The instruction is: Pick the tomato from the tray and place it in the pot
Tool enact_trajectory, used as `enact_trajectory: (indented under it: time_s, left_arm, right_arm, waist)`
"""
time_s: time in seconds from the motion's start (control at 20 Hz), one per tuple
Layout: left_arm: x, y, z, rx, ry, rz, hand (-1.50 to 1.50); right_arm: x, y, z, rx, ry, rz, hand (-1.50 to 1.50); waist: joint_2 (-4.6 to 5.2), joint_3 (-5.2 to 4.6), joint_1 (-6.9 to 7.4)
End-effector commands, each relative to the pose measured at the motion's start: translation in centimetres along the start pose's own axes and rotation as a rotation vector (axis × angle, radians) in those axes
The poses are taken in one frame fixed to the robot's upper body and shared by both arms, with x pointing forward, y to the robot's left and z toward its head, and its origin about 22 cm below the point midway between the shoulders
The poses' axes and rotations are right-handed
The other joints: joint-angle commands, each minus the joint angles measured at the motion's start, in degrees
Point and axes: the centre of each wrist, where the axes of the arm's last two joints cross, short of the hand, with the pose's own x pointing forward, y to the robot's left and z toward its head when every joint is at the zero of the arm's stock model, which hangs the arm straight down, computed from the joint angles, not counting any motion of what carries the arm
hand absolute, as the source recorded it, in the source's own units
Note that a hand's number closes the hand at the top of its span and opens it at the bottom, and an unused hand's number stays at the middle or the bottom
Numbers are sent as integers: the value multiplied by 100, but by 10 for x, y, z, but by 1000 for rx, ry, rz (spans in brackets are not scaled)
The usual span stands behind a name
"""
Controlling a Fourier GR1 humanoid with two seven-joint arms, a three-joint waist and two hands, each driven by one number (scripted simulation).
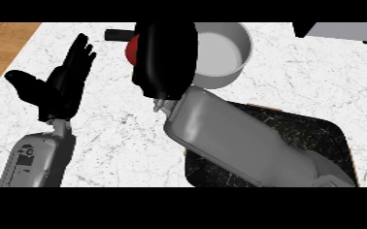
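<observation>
Pot mouth open; right hand blocks rim's left, prob.

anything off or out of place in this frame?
Nothing stands out. The right hand is curled round the tomato beside the pot, which stands upright on the counter. The dark tray lies flat beneath the forearm. The left hand rests open at the left, fingers up. No spills or damage visible.

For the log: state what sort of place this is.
Likely a kitchen counter: a white marbled countertop carries a grey pot and a dark tray, and the right hand holds a red tomato.
</observation>
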Motion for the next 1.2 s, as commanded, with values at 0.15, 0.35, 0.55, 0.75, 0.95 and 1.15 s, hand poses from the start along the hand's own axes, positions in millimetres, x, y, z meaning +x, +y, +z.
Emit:
enact_trajectory:
  time_s: [0.15, 0.35, 0.55, 0.75, 0.95, 1.15]
  left_arm:
    - [7, 8, 0, 21, -22, 0, 0]
    - [-8, 8, 8, 40, -3, 2, 0]
    - [-7, 9, 9, 41, 9, 9, 0]
    - [-10, 1, 11, 28, -7, -4, 0]
    - [2, 18, 4, 46, -18, -9, 0]
    - [0, 16, 10, 14, -10, 9, 0]
  right_arm:
    - [-12, 14, -25, -68, 254, -212, 150]
    - [-16, 43, -39, -124, 211, 205, 150]
    - [-34, 58, -54, -127, 252, 303, 150]
    - [-52, 74, -52, -97, 266, 302, 150]
    - [-84, 86, -58, -47, 331, 250, 150]
    - [-112, 94, -54, 7, 474, 121, -150]
  waist:
    - [35, 17, -88]
    - [-22, -3, -231]
    - [-3, 11, -283]
    - [30, 13, -173]
    - [59, 20, -204]
    - [81, 25, -112]
